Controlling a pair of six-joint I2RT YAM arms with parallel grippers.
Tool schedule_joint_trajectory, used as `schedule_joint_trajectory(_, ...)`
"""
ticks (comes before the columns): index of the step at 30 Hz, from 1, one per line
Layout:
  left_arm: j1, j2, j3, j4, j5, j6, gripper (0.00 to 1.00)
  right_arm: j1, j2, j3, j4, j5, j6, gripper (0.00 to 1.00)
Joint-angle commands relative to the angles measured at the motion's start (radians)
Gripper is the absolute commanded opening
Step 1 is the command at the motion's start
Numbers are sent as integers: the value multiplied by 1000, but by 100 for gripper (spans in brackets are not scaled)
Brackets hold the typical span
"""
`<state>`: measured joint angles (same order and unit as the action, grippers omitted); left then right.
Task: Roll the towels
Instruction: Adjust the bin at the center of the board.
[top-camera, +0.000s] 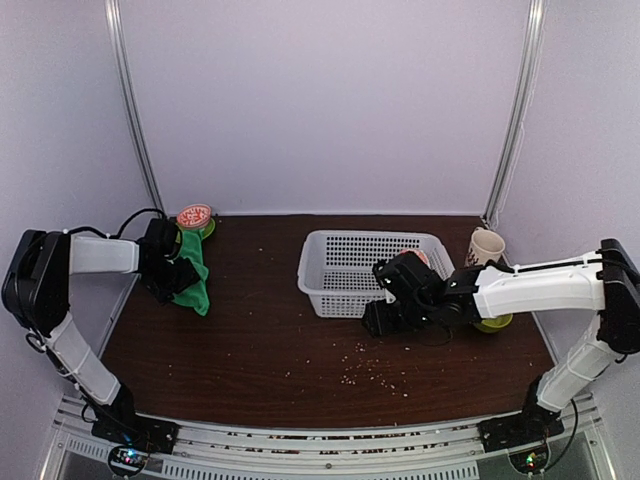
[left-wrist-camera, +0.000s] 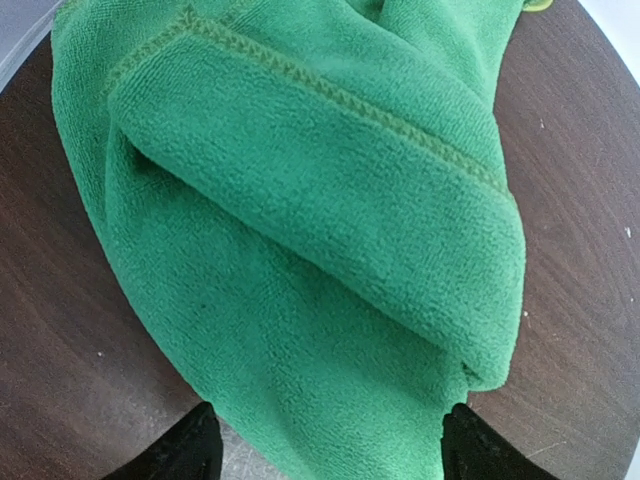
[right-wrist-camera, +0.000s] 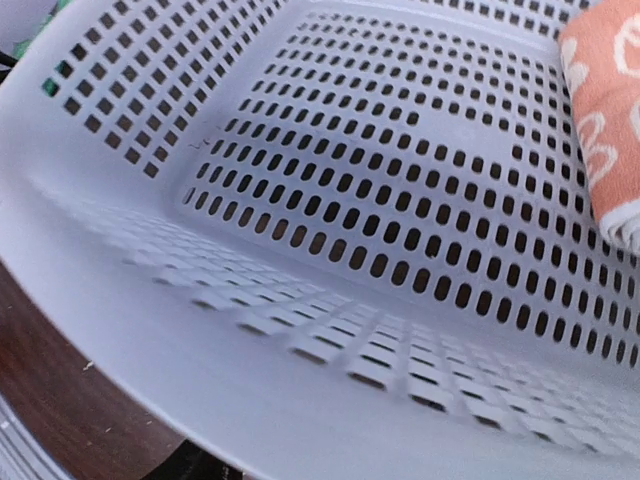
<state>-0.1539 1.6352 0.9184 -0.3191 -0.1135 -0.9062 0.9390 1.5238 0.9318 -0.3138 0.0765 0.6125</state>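
The bright green plush towel (left-wrist-camera: 300, 230) lies bunched and folded on the dark table at the far left (top-camera: 196, 280). My left gripper (left-wrist-camera: 330, 455) is right over it, open, its black fingertips (left-wrist-camera: 190, 452) wide apart on either side of the towel's near end; in the top view the left gripper (top-camera: 168, 275) sits at the towel's left edge. The peach-orange bunny towel (right-wrist-camera: 605, 110) lies inside the white basket at its right end (top-camera: 424, 257). My right gripper (top-camera: 388, 315) is against the basket's near wall; only one black fingertip shows in the wrist view.
The white perforated basket (top-camera: 340, 250) stands mid-table. A printed cup (top-camera: 486, 246) stands right of it, and a green object (top-camera: 495, 323) lies under the right arm. A red-topped round thing (top-camera: 194, 215) sits behind the green towel. Crumbs (top-camera: 370, 372) dot the front of the table.
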Motion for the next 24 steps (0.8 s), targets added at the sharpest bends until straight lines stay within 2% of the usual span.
schedule_joint_trajectory(1,-16,-50,-48,65,47,15,77,-28,96,44,39,52,-17,61)
schedule_joint_trajectory(5,-64,-66,-38,86,111,33,79,-63,176,82,56,16,-50,64)
schedule_joint_trajectory(10,-182,-24,66,107,201,39,81,-134,226,105,65,-115,-54,69)
schedule_joint_trajectory(15,-269,64,188,143,244,15,82,-137,189,52,67,-192,-49,74)
schedule_joint_trajectory(17,-288,103,229,176,273,-5,83,-137,158,19,76,-208,-34,84)
schedule_joint_trajectory(19,-306,148,278,201,304,-20,83,-137,131,-4,81,-208,-22,90)
schedule_joint_trajectory(24,-363,279,472,171,339,-6,84,-137,116,-24,99,-198,-7,93)
